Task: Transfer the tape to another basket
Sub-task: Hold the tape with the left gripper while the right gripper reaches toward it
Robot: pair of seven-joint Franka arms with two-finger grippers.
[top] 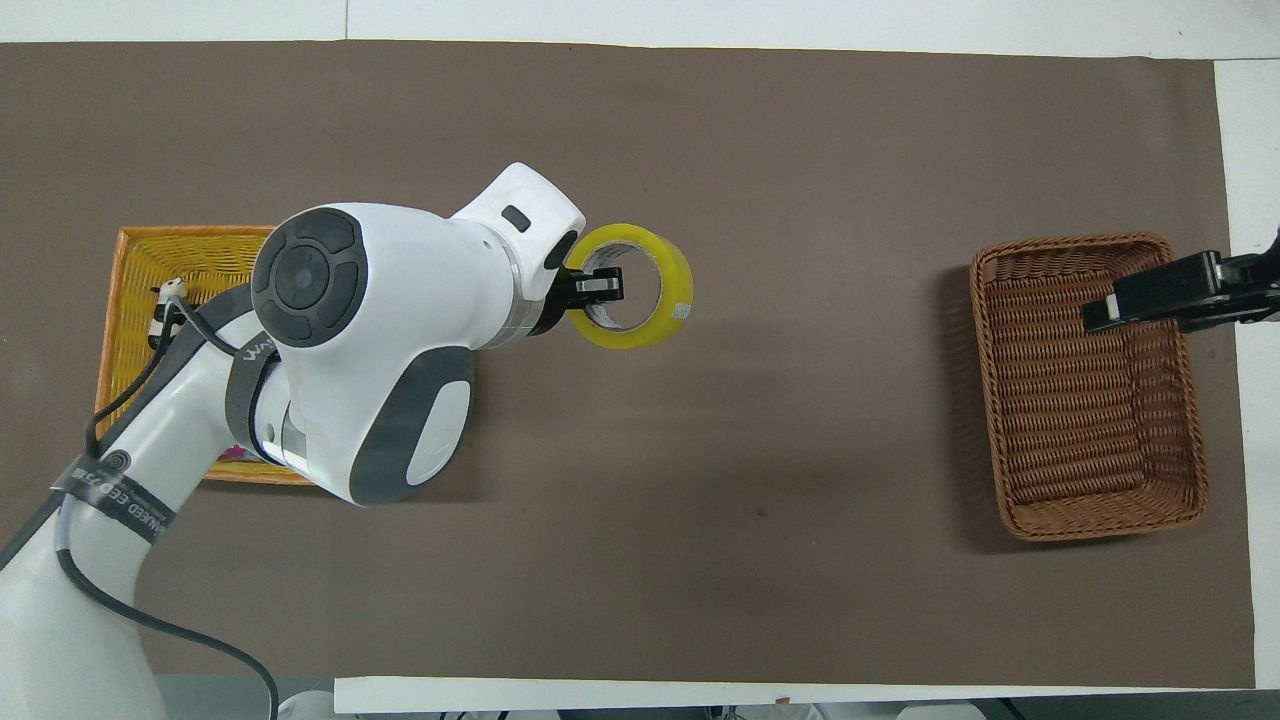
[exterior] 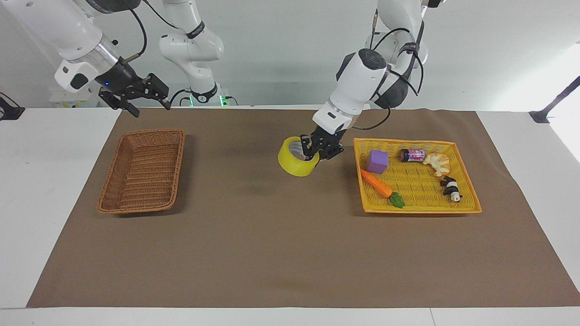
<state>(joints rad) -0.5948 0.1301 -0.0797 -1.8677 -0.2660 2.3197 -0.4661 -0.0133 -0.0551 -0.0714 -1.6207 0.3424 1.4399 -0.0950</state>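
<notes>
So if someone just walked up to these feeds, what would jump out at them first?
First, the left gripper shut on the rim of the yellow tape, holding it up over the bare brown mat between the two baskets. Then the yellow tray basket at the left arm's end, crowded with a purple cube, carrot and small toys. The dark wicker basket lies empty, the open right gripper over its outer side.
</notes>
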